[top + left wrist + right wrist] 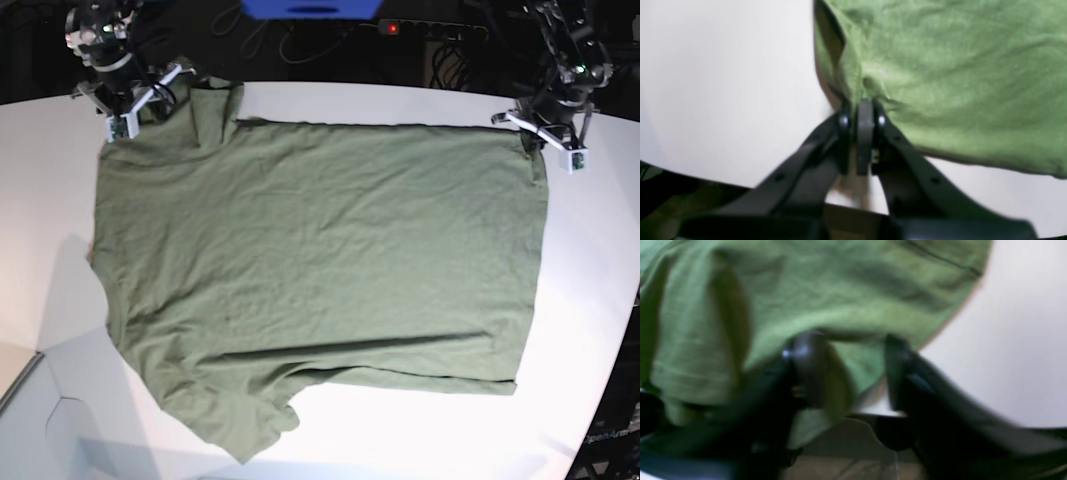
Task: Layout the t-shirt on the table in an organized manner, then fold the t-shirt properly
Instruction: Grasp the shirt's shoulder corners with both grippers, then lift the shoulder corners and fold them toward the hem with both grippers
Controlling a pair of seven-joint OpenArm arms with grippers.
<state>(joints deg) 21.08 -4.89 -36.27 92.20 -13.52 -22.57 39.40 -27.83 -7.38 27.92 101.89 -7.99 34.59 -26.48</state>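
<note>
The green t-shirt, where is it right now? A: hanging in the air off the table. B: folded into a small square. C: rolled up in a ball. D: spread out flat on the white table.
D: in the base view the t-shirt lies spread open across the table, with a sleeve sticking out at the near edge.

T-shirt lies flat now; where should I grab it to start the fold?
Take the t-shirt at the far hem corner and the far shoulder, coming from the table's far edge: the left gripper already holds the hem corner, and the right one is closing on the shoulder.
</note>
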